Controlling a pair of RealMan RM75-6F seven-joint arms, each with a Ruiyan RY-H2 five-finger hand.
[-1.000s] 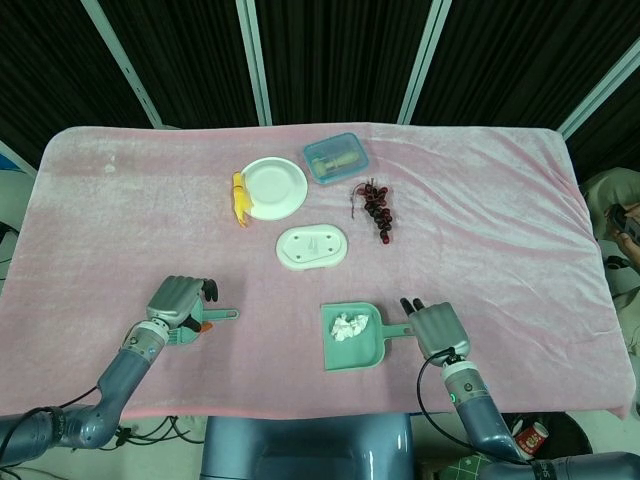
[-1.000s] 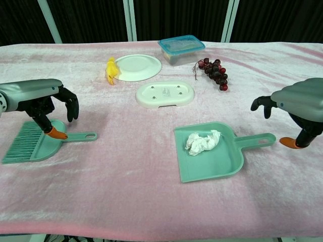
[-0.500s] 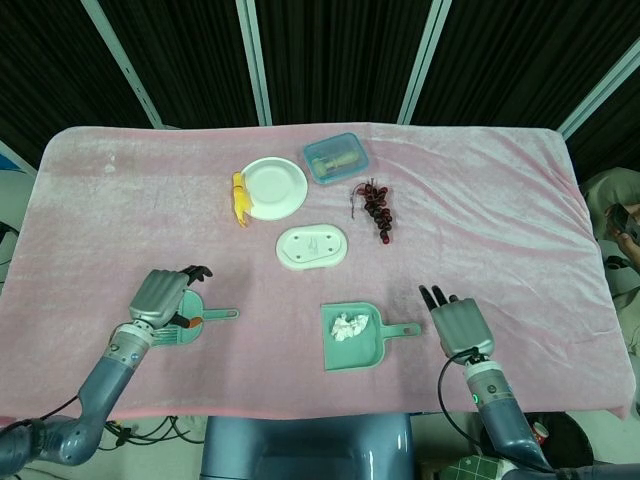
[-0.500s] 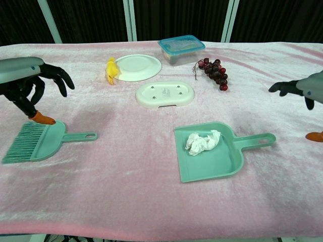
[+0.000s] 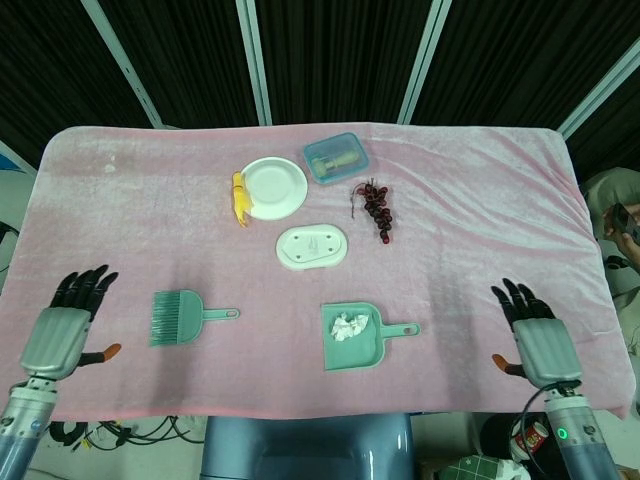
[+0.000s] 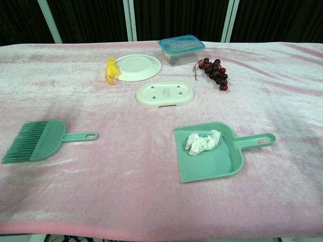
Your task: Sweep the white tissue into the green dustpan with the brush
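Observation:
The crumpled white tissue (image 5: 349,326) (image 6: 203,141) lies inside the green dustpan (image 5: 350,350) (image 6: 212,164), whose handle points right. The green brush (image 5: 176,317) (image 6: 43,139) lies flat on the pink cloth at the left, bristles pointing left. My left hand (image 5: 66,325) hovers at the table's front left corner, fingers spread and holding nothing, well left of the brush. My right hand (image 5: 538,334) hovers at the front right, fingers spread and empty, well right of the dustpan handle. Neither hand shows in the chest view.
Toward the back sit a white plate (image 5: 273,186) with a yellow banana (image 5: 239,198) beside it, a blue lidded box (image 5: 336,157), dark grapes (image 5: 377,208) and a white oval tray (image 5: 313,247). The pink cloth (image 5: 480,230) covers the table.
Both hands have let go and pulled outward and back: the left away from the brush, the right away from the dustpan handle. Both have left the chest view. Brush and dustpan lie still.

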